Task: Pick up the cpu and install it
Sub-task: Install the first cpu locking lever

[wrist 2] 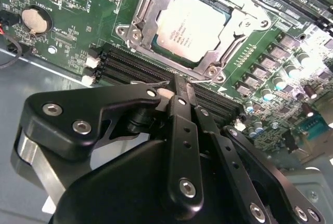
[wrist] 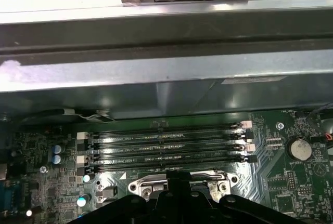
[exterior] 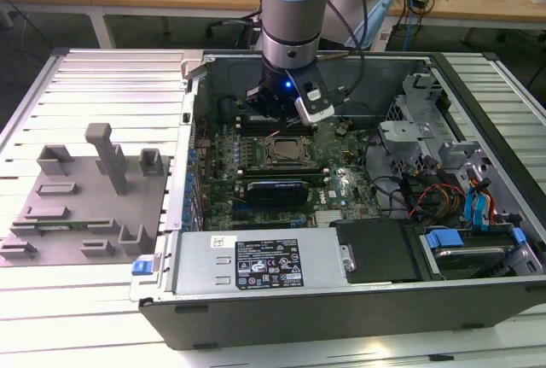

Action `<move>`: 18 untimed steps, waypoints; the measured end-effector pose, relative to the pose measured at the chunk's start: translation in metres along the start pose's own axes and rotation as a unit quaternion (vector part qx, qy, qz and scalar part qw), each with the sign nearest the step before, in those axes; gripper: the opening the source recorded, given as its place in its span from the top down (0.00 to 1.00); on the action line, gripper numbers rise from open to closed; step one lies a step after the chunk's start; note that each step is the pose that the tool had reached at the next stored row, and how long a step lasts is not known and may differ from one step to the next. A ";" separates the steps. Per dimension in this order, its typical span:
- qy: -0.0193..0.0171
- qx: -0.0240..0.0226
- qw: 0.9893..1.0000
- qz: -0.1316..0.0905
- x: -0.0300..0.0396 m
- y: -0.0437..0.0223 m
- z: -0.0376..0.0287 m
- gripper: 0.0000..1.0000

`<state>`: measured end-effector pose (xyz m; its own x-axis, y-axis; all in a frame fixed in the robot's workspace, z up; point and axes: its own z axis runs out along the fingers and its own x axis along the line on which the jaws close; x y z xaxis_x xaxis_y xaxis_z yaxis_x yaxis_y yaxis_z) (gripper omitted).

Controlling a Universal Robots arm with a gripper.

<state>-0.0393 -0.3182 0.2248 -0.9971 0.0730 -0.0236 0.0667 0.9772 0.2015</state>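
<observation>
The cpu [wrist 2: 190, 24] is a silver-grey square chip lying flat inside the metal socket frame [wrist 2: 151, 11] on the green motherboard [exterior: 256, 176]. In the exterior view the cpu [exterior: 286, 151] sits in the middle of the open computer case. My gripper [wrist 2: 179, 81] hangs just beside the socket's edge, over the black memory slots [wrist 2: 130, 68]. Its two black fingers [wrist 2: 183, 125] are drawn together with no chip between them. A thin wire lever of the socket runs right by the fingertips; I cannot tell if they touch it. In the exterior view the gripper [exterior: 281, 122] is just behind the socket.
The case wall [wrist: 166, 73] rises close behind the memory slots [wrist: 166, 148]. A coin battery [wrist: 299, 148] lies on the board. A power supply [exterior: 256, 261] fills the case front, drive cages and cables [exterior: 444, 189] the exterior view's right. A grey fixture plate [exterior: 81, 206] lies left, outside the case.
</observation>
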 end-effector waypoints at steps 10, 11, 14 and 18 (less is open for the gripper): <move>-0.002 0.002 1.000 0.000 -0.0004 0.0004 0.0062 0.89; -0.002 0.002 1.000 0.000 -0.0005 0.0004 0.0062 0.89; -0.002 0.002 1.000 0.000 -0.0007 0.0021 0.0066 0.89; -0.002 0.002 1.000 0.000 -0.0038 0.0064 0.0076 0.89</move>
<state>-0.0348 -0.3108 0.2187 -0.9970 0.0728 -0.0268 0.0662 0.9782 0.1970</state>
